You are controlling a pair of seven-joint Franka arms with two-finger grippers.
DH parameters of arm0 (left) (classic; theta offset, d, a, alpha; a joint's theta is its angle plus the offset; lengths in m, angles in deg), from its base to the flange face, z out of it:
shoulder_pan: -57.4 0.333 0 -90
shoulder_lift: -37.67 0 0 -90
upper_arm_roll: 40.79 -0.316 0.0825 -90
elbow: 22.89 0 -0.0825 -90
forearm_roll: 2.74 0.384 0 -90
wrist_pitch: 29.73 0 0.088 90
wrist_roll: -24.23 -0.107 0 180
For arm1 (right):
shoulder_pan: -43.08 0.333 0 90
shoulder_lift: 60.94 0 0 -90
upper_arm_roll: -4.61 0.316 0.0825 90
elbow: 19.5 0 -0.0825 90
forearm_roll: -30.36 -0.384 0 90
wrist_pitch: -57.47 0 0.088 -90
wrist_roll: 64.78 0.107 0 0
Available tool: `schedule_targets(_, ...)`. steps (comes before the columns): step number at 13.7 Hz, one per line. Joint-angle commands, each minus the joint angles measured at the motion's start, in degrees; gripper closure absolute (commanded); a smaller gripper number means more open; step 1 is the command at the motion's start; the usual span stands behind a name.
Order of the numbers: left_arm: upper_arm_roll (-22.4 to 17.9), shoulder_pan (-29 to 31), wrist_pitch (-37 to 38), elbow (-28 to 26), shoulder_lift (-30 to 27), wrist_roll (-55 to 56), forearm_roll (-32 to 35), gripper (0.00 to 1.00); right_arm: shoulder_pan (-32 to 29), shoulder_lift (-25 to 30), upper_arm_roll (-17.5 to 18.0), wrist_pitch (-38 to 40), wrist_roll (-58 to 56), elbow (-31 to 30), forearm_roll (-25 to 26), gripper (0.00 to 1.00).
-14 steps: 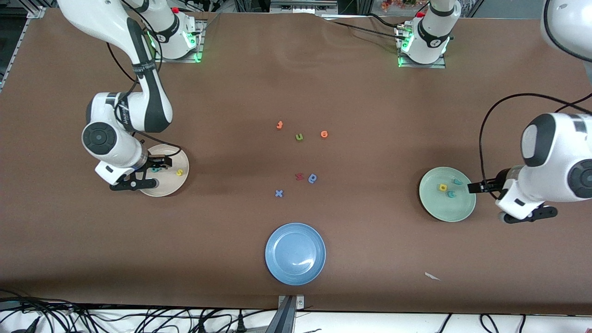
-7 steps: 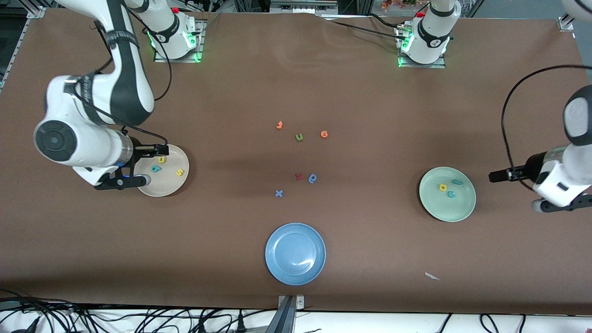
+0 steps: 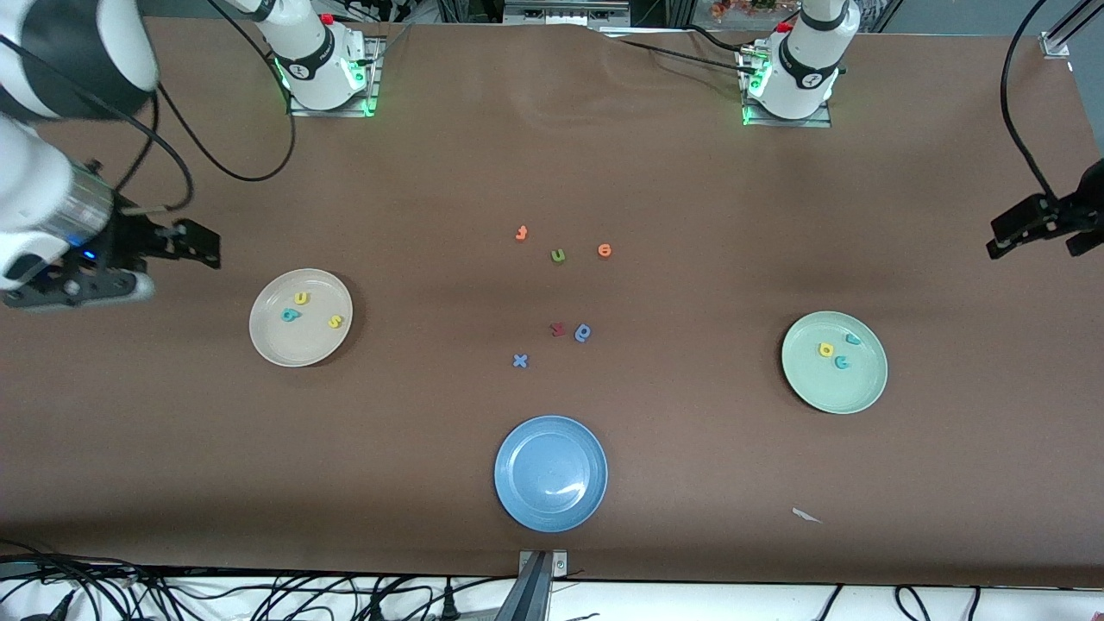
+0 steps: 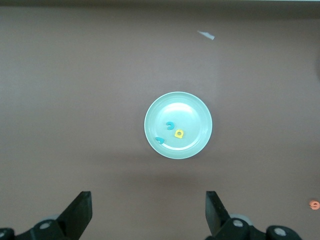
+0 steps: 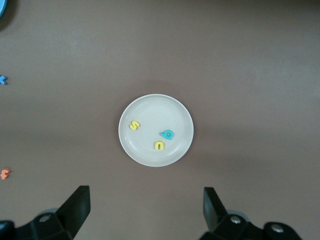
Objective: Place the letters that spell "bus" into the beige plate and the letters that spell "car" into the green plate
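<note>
Now the beige plate (image 3: 300,317) sits on the brown tabletop (image 3: 552,155) toward the right arm's end, and it holds the three letters that spell "bus": the teal "b" (image 3: 290,315), the yellow "u" (image 3: 301,298) and the yellow "s" (image 3: 335,322), each lying flat and apart from the others. The green plate (image 3: 834,362) sits toward the left arm's end and carries the letters that spell "car": the teal "c" (image 3: 842,362), the yellow "a" (image 3: 826,349) and the teal "r" (image 3: 853,339), close together in the half of the plate farther from the front camera.

The right gripper (image 3: 185,246) hangs in the air over bare tabletop just off the beige plate, its fingers spread wide and holding nothing; in the right wrist view the two dark fingers (image 5: 75,207) stand well apart with the beige plate between them farther off. The left gripper (image 3: 1031,226) is raised over the tabletop's edge at its own end, also spread wide and empty.

Between the two plates lie loose letters: an orange "t" (image 3: 521,233), a green "u" (image 3: 558,255) and an orange "e" (image 3: 605,250) farther from the front camera than the plates, then a red letter (image 3: 558,329) touching or just beside a blue rounded letter (image 3: 583,332), and a blue "x" (image 3: 520,360). A blue plate (image 3: 551,473) sits nearest the front camera, with a small white scrap (image 3: 806,515) lying off toward the left arm's end.
</note>
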Motion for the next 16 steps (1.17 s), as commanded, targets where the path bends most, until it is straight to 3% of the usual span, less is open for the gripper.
schedule_targets(1,-1.08,-0.82,-1.1,-2.63,-1.26,-1.68,-0.89,0.0,-7.0,8.19,5.5,-1.28,1.02,-9.27,-0.59,0.0)
schedule_targets(7,-0.56,-0.82,0.21,-1.48,-0.81,-1.24,-0.98,0.0,-7.44,9.71,2.77,0.21,2.96,-8.59,-0.95,0.0)
schedule_targets(16,-0.64,-0.38,1.01,-1.4,-0.73,-1.86,-0.8,0.0,-7.35,8.65,2.86,0.65,2.88,-6.12,-0.42,0.0)
